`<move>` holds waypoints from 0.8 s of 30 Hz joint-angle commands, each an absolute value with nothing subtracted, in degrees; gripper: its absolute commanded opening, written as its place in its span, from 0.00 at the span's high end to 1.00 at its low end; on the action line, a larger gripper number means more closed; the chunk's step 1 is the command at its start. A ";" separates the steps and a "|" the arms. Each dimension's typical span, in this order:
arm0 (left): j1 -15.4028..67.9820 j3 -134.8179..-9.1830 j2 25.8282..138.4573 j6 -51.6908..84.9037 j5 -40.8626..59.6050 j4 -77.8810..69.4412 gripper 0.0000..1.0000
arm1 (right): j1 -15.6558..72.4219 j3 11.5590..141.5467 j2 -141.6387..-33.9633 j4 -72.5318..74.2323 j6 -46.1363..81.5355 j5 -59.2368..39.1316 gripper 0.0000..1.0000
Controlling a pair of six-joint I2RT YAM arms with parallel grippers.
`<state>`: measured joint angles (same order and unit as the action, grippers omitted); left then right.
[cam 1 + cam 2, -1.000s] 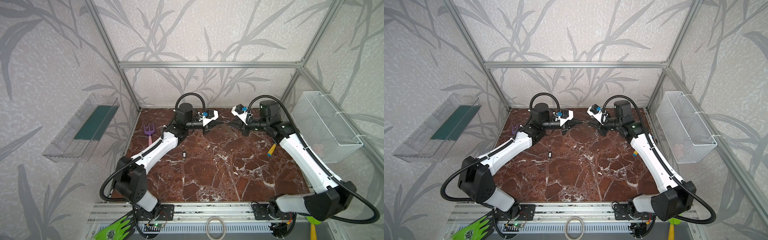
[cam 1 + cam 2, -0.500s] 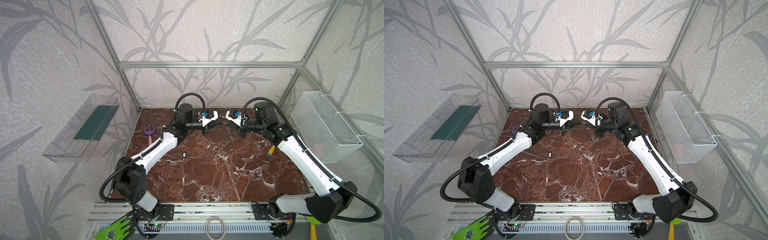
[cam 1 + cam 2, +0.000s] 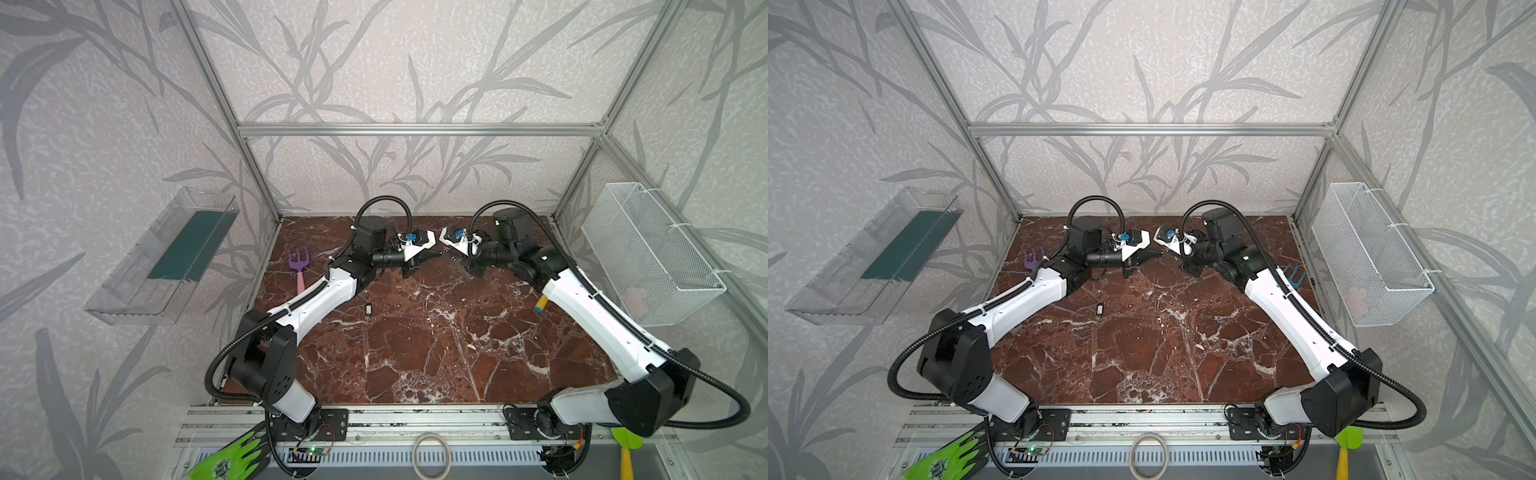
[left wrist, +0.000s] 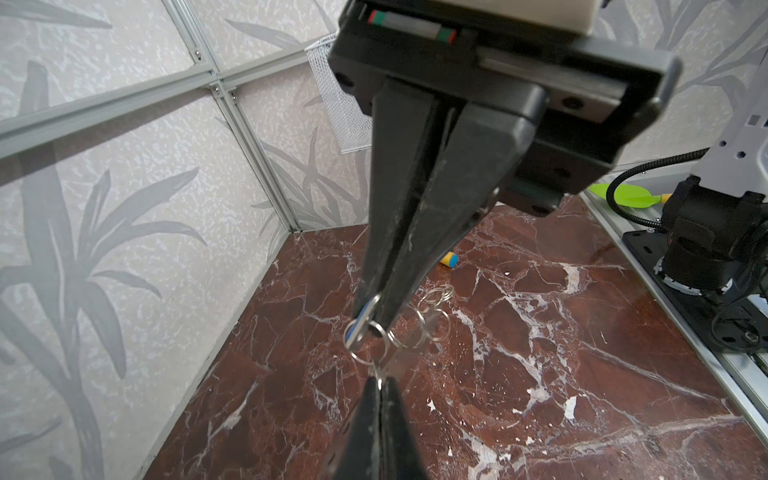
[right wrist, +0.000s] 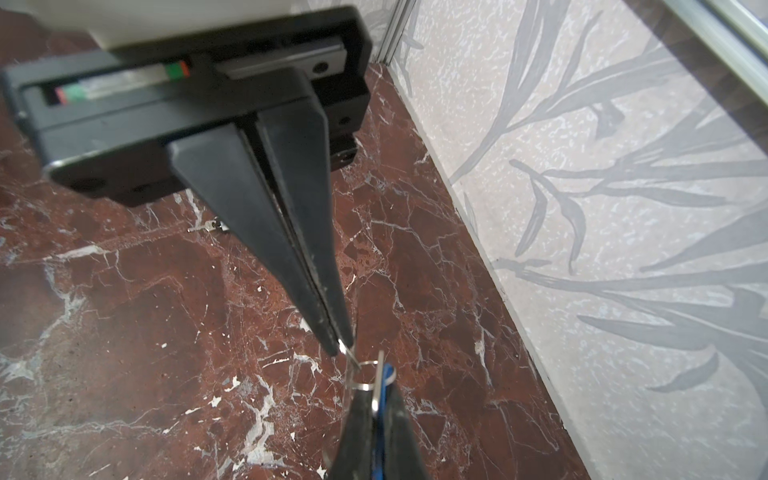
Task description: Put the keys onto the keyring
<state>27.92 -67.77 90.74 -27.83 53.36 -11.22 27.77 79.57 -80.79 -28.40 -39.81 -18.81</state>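
A red-brown marble table (image 3: 415,353) fills the centre. On it, a purple toy rake (image 3: 300,266) lies at centre left and a yellow-and-blue cylinder (image 3: 539,305) at centre right. A clear wall bin (image 3: 166,257) hangs at the left and a white mesh basket (image 3: 648,253) at the right. Along the bottom edge are a green glove (image 3: 232,459) and a pale ring (image 3: 431,455).

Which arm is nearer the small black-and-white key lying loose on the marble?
Left. The left arm runs close beside the key, on its left in both top views; the right arm lies well across the table to its right.
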 commanded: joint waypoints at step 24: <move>26.17 -64.69 92.08 -21.35 54.69 -19.36 1.00 | 28.43 77.73 -81.75 -23.87 -41.93 -14.16 0.97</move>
<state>26.46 -65.19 91.46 -20.97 54.04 -18.81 28.21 75.50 -82.67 -23.83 -40.91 -15.86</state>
